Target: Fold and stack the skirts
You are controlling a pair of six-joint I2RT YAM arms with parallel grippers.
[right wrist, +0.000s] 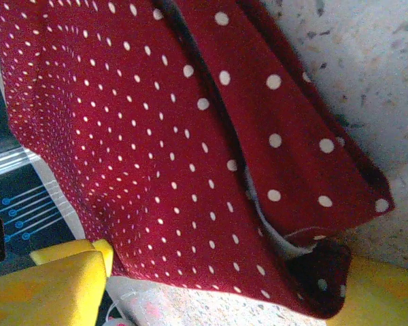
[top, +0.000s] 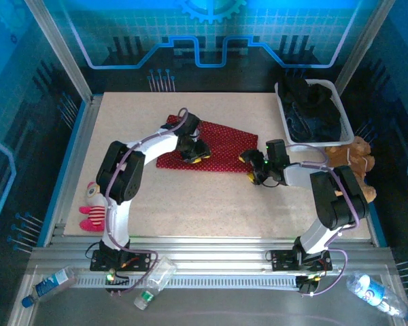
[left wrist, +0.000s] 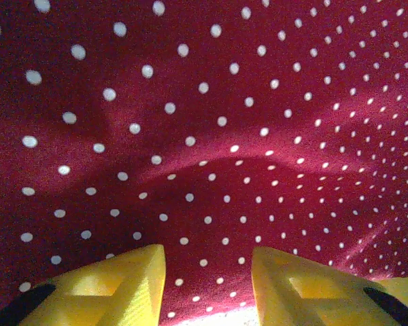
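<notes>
A red skirt with small white dots (top: pixel 224 144) lies spread flat on the table. My left gripper (top: pixel 194 151) rests on the skirt's left part. In the left wrist view its yellow fingers (left wrist: pixel 139 275) stand a little apart, with red cloth (left wrist: pixel 211 136) between them and a raised crease just ahead. My right gripper (top: pixel 251 167) is at the skirt's right near corner. Seen from the right wrist, its fingers (right wrist: pixel 68 278) stand wide apart around the skirt's hem (right wrist: pixel 190 204). Dark skirts (top: pixel 316 112) are piled in a white basket at the back right.
The white basket (top: pixel 283 109) stands at the table's back right corner. A brown teddy bear (top: pixel 355 157) sits just in front of it, beside the right arm. A pink-and-white doll (top: pixel 90 208) lies at the left edge. Bare speckled table (top: pixel 211 204) spreads in front of the skirt.
</notes>
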